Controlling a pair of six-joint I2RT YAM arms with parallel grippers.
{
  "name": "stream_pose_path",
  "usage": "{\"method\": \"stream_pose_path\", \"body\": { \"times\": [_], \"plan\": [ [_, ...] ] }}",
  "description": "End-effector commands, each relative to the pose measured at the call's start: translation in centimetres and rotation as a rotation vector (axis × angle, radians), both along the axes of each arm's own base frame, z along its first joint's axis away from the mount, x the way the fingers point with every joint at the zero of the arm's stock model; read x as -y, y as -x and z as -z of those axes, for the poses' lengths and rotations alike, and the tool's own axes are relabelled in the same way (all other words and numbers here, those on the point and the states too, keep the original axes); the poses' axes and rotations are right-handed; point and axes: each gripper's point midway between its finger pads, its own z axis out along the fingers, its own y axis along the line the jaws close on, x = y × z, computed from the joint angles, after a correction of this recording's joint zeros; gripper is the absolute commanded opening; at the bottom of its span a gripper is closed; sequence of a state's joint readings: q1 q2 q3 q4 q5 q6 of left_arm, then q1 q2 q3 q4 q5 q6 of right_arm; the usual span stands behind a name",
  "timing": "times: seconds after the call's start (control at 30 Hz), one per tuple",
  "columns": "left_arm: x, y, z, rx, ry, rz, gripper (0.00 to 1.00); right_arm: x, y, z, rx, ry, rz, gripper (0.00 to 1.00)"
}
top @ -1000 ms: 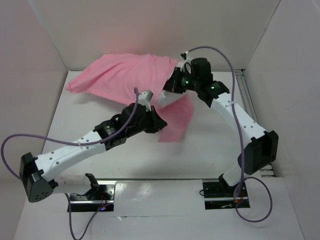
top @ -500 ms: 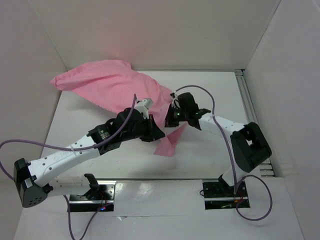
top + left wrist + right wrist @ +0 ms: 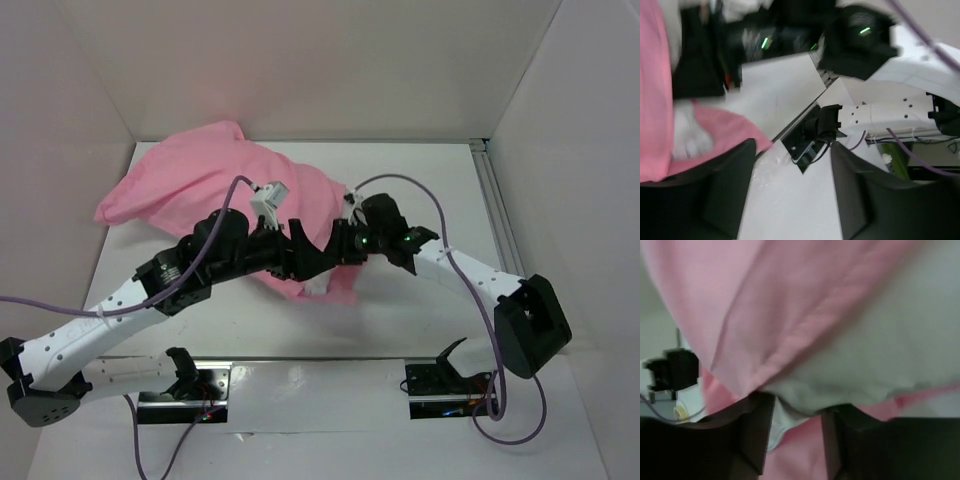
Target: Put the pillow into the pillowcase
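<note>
— On the far left of the table (image 3: pixel 430 180), what is that pink heap?

— That's the pillowcase (image 3: pixel 200 185). It's matte fabric, rumpled into soft folds and swollen into a long, rounded mound that runs from the back-left corner toward the middle.

— And the pillow?

— Mostly covered by the pink cloth. From the right wrist, the pillow (image 3: pixel 875 340) shows as a plump, matte white bulge, with the fabric draped over it in a smooth slanting sheet. A small white corner also peeks out at the mound's near edge.

— How does the left gripper (image 3: pixel 792 165) stand?

— Its dark, blocky fingers are apart, with only bare white tabletop between them. The pink hem and a lumpy bit of white lie just beside one finger.

— The right gripper (image 3: pixel 797 410)?

— It's pushed against the mound's near right end, close to the other gripper. White cloth and a pink fold fill the gap between its fingers, but I cannot tell whether they actually pinch the fabric.
</note>
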State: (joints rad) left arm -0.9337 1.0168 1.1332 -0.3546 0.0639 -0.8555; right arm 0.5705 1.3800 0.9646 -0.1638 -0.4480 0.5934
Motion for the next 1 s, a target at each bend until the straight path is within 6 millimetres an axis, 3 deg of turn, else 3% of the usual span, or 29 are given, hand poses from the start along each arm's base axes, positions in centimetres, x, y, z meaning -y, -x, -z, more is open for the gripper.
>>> {"method": "stream_pose_path", "body": {
  "times": [0.0,0.03,0.07,0.1,0.13,0.17,0.23,0.27,0.3,0.33,0.37,0.4,0.43,0.47,0.5,0.6,0.7,0.73,0.77,0.87,0.93,0.97],
  "plan": [
    [-1.1,0.0,-4.7,0.135,-0.01,0.0,0.76,2.3,3.5,4.7,-0.09,0.149,-0.017,0.52],
    [-1.2,-0.5,-4.6,0.143,-0.042,-0.014,0.78,3.4,3.5,4.2,-0.066,0.182,0.019,0.65],
    [-1.4,-1.1,-5.9,0.167,-0.052,-0.036,0.78,6.2,3.7,5.9,-0.085,0.327,0.112,0.74],
    [-1.6,-2.1,-5.8,0.2,-0.109,-0.062,0.75,7.8,3.6,6.0,-0.075,0.395,0.159,0.83],
    [-1.0,-3.2,-3.1,0.153,-0.222,-0.07,0.75,9.6,3.6,6.4,-0.072,0.468,0.215,0.85],
    [-1.0,-4.2,-4.8,0.172,-0.237,-0.105,0.74,12.8,3.7,6.3,-0.055,0.581,0.325,0.85],
    [-1.1,-7.1,-3.6,0.166,-0.368,-0.195,0.74,15.3,3.3,4.4,-0.015,0.577,0.433,0.84],
    [-0.4,-8.6,-0.3,0.119,-0.499,-0.207,0.77,15.9,2.9,3.4,0.004,0.552,0.466,0.81],
    [-0.4,-10.1,-1.1,0.148,-0.522,-0.264,0.78,15.9,2.5,2.6,0.013,0.506,0.479,0.78],
    [-0.3,-11.1,-0.4,0.153,-0.568,-0.291,0.79,17.0,1.5,1.8,0.012,0.461,0.53,0.77],
    [-0.4,-12.2,0.4,0.148,-0.607,-0.325,0.81,17.1,0.8,1.4,0.01,0.417,0.542,0.77],
    [0.5,-13.3,1.8,0.147,-0.655,-0.324,0.84,15.8,-0.1,0.3,0.015,0.307,0.497,0.74],
    [-0.1,-14.7,2.3,0.153,-0.692,-0.381,0.86,17.2,-1.3,0.5,-0.01,0.262,0.537,0.72],
    [-0.3,-15.8,2.9,0.154,-0.719,-0.394,0.86,17.2,-2.0,1.3,-0.062,0.214,0.539,0.71],
    [0.0,-16.5,3.3,0.148,-0.727,-0.401,0.86,15.9,-2.1,1.0,-0.092,0.114,0.472,0.71],
    [1.4,-18.4,4.2,0.174,-0.774,-0.401,0.88,15.8,-5.2,0.7,-0.09,-0.049,0.471,0.68],
    [2.5,-20.6,5.2,0.202,-0.825,-0.434,0.88,15.7,-6.3,2.4,-0.141,-0.065,0.472,0.68],
    [2.4,-21.4,4.5,0.222,-0.826,-0.477,0.86,15.7,-6.6,2.7,-0.143,-0.064,0.472,0.68],
    [2.7,-21.9,6.1,0.21,-0.867,-0.475,0.86,15.3,-6.8,2.5,-0.141,-0.064,0.461,0.68],
    [3.2,-23.1,6.6,0.232,-0.899,-0.497,0.85,14.8,-7.0,2.9,-0.151,-0.072,0.449,0.71],
    [3.5,-24.4,9.0,0.238,-0.97,-0.478,0.82,14.6,-7.4,2.7,-0.139,-0.089,0.444,0.73],
    [3.2,-25.1,8.4,0.265,-0.998,-0.514,0.82,14.4,-7.5,2.8,-0.15,-0.101,0.441,0.73]
  ]
}}
